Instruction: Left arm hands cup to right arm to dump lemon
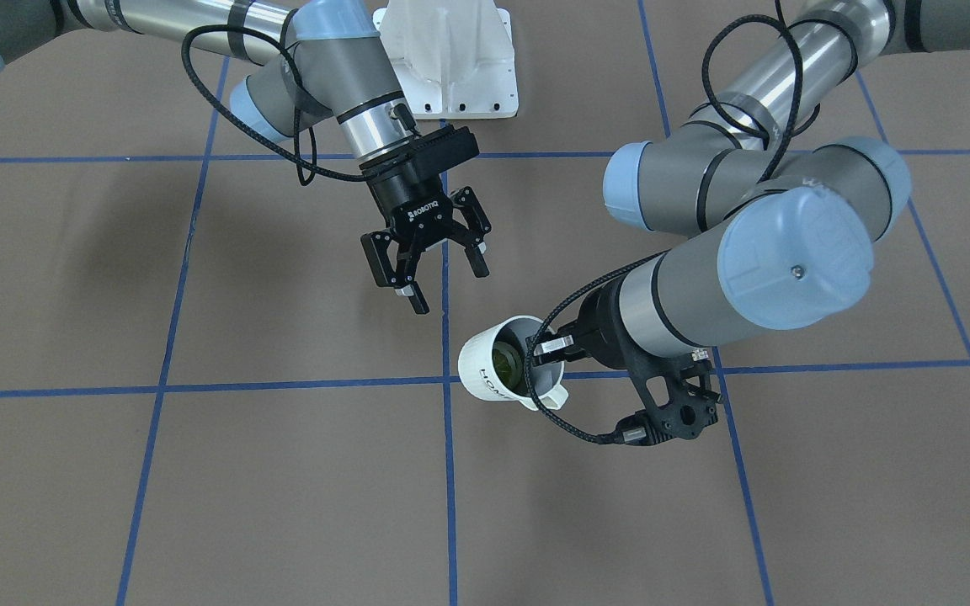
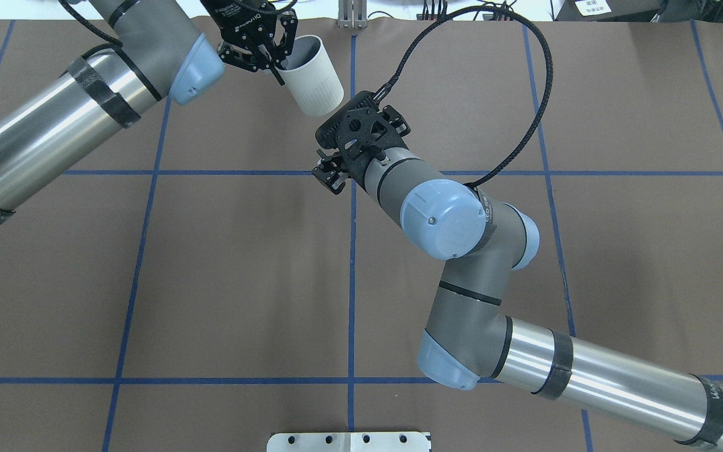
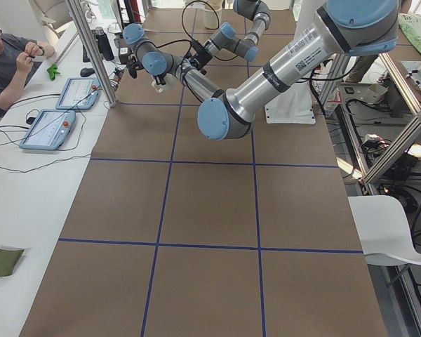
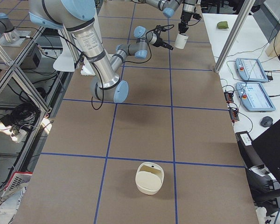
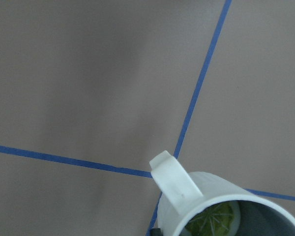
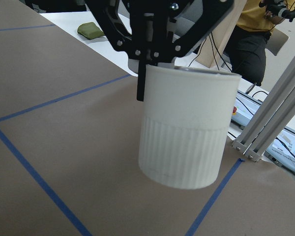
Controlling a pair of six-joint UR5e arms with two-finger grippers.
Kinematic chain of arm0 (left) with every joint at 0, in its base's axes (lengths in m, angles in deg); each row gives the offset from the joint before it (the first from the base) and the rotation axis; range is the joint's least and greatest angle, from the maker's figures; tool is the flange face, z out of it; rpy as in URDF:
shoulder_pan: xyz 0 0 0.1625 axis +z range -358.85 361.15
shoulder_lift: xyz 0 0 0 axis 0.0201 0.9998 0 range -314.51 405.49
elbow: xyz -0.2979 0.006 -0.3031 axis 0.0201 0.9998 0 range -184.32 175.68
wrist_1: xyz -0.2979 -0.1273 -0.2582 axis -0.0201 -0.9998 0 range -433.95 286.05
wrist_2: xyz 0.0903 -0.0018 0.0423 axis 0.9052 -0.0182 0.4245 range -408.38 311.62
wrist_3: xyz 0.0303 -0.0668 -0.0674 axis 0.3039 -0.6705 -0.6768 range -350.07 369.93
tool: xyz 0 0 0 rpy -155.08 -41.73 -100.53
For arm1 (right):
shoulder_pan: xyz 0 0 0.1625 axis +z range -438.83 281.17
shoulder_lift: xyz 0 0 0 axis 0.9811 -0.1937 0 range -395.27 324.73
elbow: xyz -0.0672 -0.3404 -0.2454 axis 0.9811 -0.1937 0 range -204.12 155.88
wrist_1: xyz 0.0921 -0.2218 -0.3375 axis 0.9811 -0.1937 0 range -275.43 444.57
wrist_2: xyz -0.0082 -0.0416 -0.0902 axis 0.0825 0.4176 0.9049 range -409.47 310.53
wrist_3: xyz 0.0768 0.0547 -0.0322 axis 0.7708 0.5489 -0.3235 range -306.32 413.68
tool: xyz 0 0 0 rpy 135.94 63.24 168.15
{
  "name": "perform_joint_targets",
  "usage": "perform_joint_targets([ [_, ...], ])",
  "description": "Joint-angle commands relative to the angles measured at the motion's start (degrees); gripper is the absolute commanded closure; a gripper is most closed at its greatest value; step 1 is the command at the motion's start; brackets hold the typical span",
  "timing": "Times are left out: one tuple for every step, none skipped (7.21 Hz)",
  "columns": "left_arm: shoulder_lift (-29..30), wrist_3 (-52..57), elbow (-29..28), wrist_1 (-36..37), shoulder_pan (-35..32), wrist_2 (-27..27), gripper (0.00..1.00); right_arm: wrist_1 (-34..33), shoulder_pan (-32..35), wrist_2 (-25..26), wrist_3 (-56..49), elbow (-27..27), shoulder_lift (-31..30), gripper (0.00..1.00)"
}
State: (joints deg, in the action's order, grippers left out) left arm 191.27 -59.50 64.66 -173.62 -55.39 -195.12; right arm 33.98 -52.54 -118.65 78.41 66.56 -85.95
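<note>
Spreading beneath both arms, we see a matte brown tabletop (image 1: pixel 199 505) gridded with blue tape. Our left gripper (image 1: pixel 546 348) is clenched on the rim of the cup (image 1: pixel 478 370), one finger inside, holding it tilted in the air. The cream-white cup is smooth above and ribbed below, with a squarish handle. Our right gripper (image 1: pixel 451 289) hangs released just beside it. Deep inside the cup, beyond the left gripper, sits the dull yellow-green lemon (image 1: pixel 505 360).
</note>
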Motion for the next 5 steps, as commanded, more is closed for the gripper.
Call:
perform_joint_targets([
  [-0.2, -0.1, 0.9, 0.2, 0.0, -1.3, 1.00, 0.2, 0.2, 0.2, 0.3, -1.2, 0.8, 0.00],
  [-0.3, -0.2, 1.4, 0.2, 0.4, -1.3, 1.00, 0.3, 0.2, 0.2, 0.3, -1.2, 1.0, 0.00],
  [-0.3, -0.5, 1.8, 0.3, 1.3, -1.3, 1.00, 0.3, 0.2, 0.2, 0.3, -1.2, 1.2, 0.00],
  [-0.4, -0.6, 1.8, 0.3, 1.4, -1.2, 1.00, 0.3, 0.4, 0.2, 0.4, -1.2, 1.2, 0.00],
  [-0.4, -0.6, 1.9, 0.3, 1.8, -1.2, 1.00, 0.4, 0.7, 0.2, 0.5, -1.2, 1.3, 0.00],
])
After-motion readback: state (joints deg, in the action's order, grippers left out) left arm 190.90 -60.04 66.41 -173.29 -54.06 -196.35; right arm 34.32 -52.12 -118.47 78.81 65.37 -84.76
